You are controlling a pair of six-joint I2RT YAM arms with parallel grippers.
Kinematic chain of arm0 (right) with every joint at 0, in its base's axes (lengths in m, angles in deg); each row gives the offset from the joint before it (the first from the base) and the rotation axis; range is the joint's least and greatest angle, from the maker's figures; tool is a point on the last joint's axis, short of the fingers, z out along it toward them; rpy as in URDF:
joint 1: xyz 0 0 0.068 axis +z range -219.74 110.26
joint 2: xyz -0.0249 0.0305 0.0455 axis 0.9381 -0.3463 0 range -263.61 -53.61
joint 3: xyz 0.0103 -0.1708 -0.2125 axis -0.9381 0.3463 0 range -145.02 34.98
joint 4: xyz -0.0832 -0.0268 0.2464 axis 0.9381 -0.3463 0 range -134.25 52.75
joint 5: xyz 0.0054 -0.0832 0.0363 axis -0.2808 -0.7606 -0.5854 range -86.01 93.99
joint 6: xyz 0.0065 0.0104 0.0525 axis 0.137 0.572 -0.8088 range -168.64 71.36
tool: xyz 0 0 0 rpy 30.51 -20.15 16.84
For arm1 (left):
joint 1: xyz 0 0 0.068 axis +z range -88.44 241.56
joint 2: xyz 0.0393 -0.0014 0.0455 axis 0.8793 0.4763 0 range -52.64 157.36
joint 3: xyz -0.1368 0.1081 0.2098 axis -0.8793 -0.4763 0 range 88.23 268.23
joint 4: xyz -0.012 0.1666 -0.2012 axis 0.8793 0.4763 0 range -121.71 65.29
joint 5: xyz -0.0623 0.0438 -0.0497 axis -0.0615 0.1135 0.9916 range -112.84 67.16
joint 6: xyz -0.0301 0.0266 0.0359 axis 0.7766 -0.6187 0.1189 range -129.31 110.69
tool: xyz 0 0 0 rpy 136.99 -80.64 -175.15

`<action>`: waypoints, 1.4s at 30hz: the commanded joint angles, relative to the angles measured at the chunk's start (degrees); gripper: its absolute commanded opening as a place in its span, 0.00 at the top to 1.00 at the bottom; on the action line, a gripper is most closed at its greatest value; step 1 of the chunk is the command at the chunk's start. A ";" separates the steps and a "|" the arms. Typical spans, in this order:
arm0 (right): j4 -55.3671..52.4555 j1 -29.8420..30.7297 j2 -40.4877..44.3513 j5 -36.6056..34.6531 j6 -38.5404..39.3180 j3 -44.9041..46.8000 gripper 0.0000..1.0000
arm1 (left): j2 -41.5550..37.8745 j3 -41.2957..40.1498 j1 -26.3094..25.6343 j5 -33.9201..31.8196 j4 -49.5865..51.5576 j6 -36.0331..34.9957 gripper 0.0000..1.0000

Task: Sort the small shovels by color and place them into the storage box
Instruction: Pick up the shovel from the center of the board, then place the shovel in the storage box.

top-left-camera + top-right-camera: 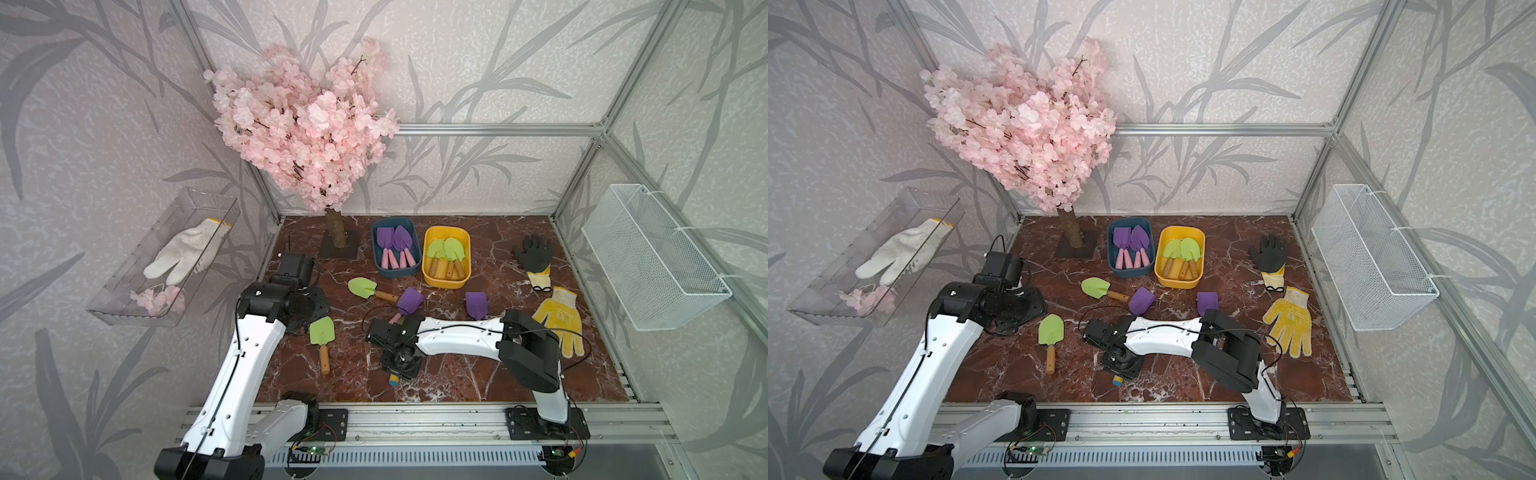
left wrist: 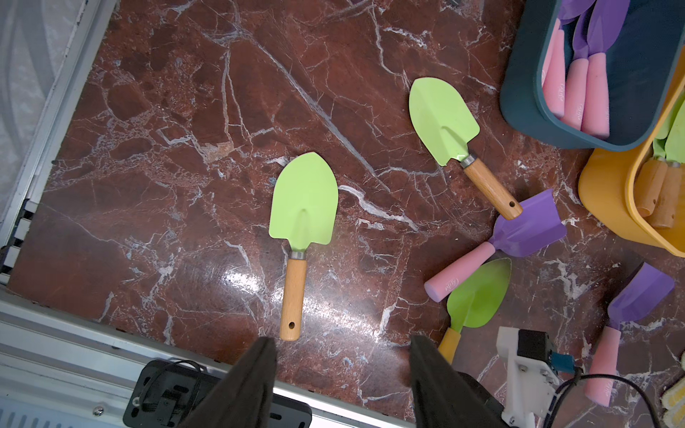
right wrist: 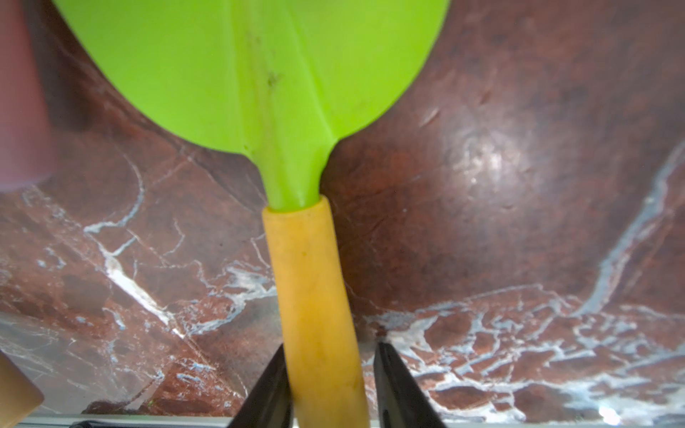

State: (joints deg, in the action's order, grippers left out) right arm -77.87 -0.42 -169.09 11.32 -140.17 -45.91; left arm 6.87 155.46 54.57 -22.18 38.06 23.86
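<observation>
"Yellow-handled shovel (image 3: 307, 296) is my pick. It lies flat on the tabletop (image 3: 519, 259) near the front edge, under my right wrist. The right fingers (image 3: 270, 389) stand apart on either side of its handle, one against it and the other just off."

"So not clamped. How would you finish it?"

"I'd close squarely on the handle, lift straight up so the lime blade hangs free, and carry it to the yellow box (image 1: 444, 284), where green shovels already lie."

"Anything in the way?"

"A purple shovel (image 2: 530, 229) has its pink handle just beside that blade. I can't tell whether they touch, so any dragging could shift it. A second purple shovel (image 2: 637, 292) and a wooden-handled green shovel (image 2: 302, 207) lie loose nearby. The left fingers (image 2: 241, 389) hang apart and empty above the tabletop. The blue box (image 1: 397, 272), holding purple ones, stands just beside the yellow box, so I'd aim carefully. The yellow glove (image 1: 559, 320) lies well off to my right."
</observation>
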 commanded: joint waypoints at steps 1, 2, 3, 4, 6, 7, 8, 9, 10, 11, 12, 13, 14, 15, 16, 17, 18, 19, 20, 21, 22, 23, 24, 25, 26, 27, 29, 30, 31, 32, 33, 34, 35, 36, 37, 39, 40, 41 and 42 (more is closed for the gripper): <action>-2.55 0.25 0.22 -2.20 1.12 -1.55 0.64 | -0.85 -0.51 0.45 0.45 0.01 -0.84 0.39; -2.70 0.28 0.30 -2.40 1.17 -1.44 0.65 | -0.93 -0.49 0.52 0.41 -0.02 -0.87 0.39; -2.60 0.28 0.47 -2.45 1.05 -1.19 0.66 | -0.90 -0.51 0.49 0.42 -0.08 -0.82 0.39; -2.46 0.21 0.67 -2.48 1.00 -0.98 0.67 | -0.95 -0.51 0.48 0.47 -0.06 -0.78 0.39; -2.87 0.21 1.13 -2.89 1.09 -0.86 0.68 | -1.03 -0.60 0.63 0.58 -0.08 -0.77 0.39; -3.05 0.27 1.30 -3.14 1.08 -0.81 0.68 | -1.05 -0.60 0.60 0.62 -0.14 -0.78 0.39; -3.23 0.24 1.60 -3.48 1.07 -0.70 0.68 | -0.98 -0.67 0.64 0.57 -0.21 -0.74 0.39; -3.24 0.25 1.95 -3.84 1.01 -0.39 0.68 | -1.03 -0.69 0.71 0.60 -0.26 -0.79 0.39; -3.39 0.21 2.32 -4.18 0.73 -0.02 0.68 | -1.00 -0.75 0.67 0.61 -0.26 -0.74 0.39; -3.18 0.27 2.81 -4.34 0.35 0.60 0.69 | -1.02 -0.75 0.71 0.69 -0.26 -0.68 0.39; -3.06 0.24 3.32 -4.51 -0.02 1.28 0.69 | -1.03 -0.78 0.74 0.73 -0.26 -0.65 0.39; -3.14 0.33 3.80 -4.73 -0.38 1.91 0.70 | -1.03 -0.69 0.68 0.72 -0.26 -0.65 0.39; -3.14 0.25 4.39 -4.97 -0.68 2.57 0.70 | -1.11 -0.69 0.74 0.73 -0.28 -0.69 0.39; -3.08 0.21 4.97 -5.28 -0.89 3.16 0.71 | -1.07 -0.64 0.73 0.69 -0.26 -0.56 0.39; -3.16 0.20 5.52 -5.54 -1.12 3.78 0.71 | -1.11 -0.61 0.68 0.73 -0.26 -0.60 0.39; -3.19 0.23 6.27 -5.86 -1.26 4.44 0.72 | -1.15 -0.60 0.70 0.72 -0.26 -0.53 0.39; -3.42 0.23 7.06 -6.16 -1.37 5.23 0.72 | -1.12 -0.60 0.72 0.83 -0.33 -0.49 0.39; -3.70 0.28 7.84 -6.32 -1.55 5.81 0.72 | -1.12 -0.60 0.75 0.85 -0.34 -0.47 0.39; -4.05 0.16 8.87 -6.53 -1.55 6.70 0.72 | -1.13 -0.60 0.73 0.93 -0.42 -0.47 0.39; -4.53 -0.01 10.01 -6.83 -1.28 7.65 0.73 | -1.04 -0.58 0.69 1.14 -0.48 -0.30 0.39; -5.07 -0.29 11.24 -7.35 -0.70 8.16 0.73 | -1.04 -0.60 0.74 1.42 -0.59 -0.19 0.39; -6.21 -0.62 12.67 -8.14 0.17 8.62 0.73 | -0.95 -0.64 0.77 1.75 -0.82 -0.15 0.40; -7.35 -1.27 14.13 -9.14 1.65 9.02 0.73 | -0.96 -0.73 0.70 2.37 -1.16 -0.05 0.40; -8.45 -2.35 15.67 -9.84 3.16 9.34 0.73 | -0.80 -0.78 0.68 2.98 -1.50 0.04 0.40; -9.73 -3.70 17.27 -10.41 4.72 9.60 0.73 | -0.86 -0.86 0.68 3.56 -1.99 0.08 0.40; -10.83 -5.21 19.45 -11.23 6.65 9.82 0.73 | -0.88 -1.03 0.68 3.97 -2.43 0.25 0.41; -12.14 -8.86 22.40 -12.85 12.52 9.24 0.73 | -0.81 -1.13 0.62 4.92 -3.17 0.57 0.41; -12.32 -10.31 23.30 -13.65 16.86 8.17 0.73 | -0.66 -1.04 0.65 5.63 -3.54 0.58 0.41; -12.31 -13.17 23.55 -13.78 20.36 7.03 0.73 | -0.50 -0.96 0.56 6.15 -3.74 0.56 0.41; -13.72 -15.38 23.05 -13.87 24.81 4.75 0.73 | -0.33 -0.87 0.39 6.37 -4.05 0.62 0.41; -15.18 -17.43 22.18 -13.93 28.16 2.62 0.73 | -0.07 -0.86 0.07 6.41 -4.29 0.89 0.41; -15.08 -19.24 21.28 -13.00 31.75 1.31 0.73 | 0.03 -0.79 -0.04 6.39 -4.45 1.08 0.41; -16.00 -21.70 20.00 -11.28 34.10 -0.46 0.73 | 0.23 -0.78 -0.17 6.41 -4.83 1.40 0.41; -16.15 -24.17 18.72 -9.08 36.81 -1.97 0.73 | 0.31 -0.86 -0.31 6.45 -5.27 1.80 0.41; -16.24 -26.09 18.04 -7.82 38.90 -3.45 0.73 | 0.43 -0.87 -0.40 6.58 -5.54 2.05 0.41; -17.08 -29.58 14.32 -6.45 43.00 -7.53 0.73 | 1.00 -0.70 -0.74 6.77 -5.88 2.52 0.42; -16.95 -30.90 13.31 -6.04 44.75 -9.32 0.73 | 1.14 -0.56 -0.96 6.88 -5.91 2.64 0.42; -17.07 -32.30 12.12 -5.65 46.44 -11.25 0.73 | 1.47 -0.51 -1.21 6.90 -6.05 2.74 0.42; -17.04 -33.67 10.77 -4.71 48.19 -13.07 0.73 | 1.77 -0.43 -1.39 6.89 -6.01 2.70 0.42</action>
State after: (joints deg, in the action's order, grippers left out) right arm -92.30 -31.87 -156.02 4.35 -101.59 -55.15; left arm 7.98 154.93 53.85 -15.79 32.82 25.72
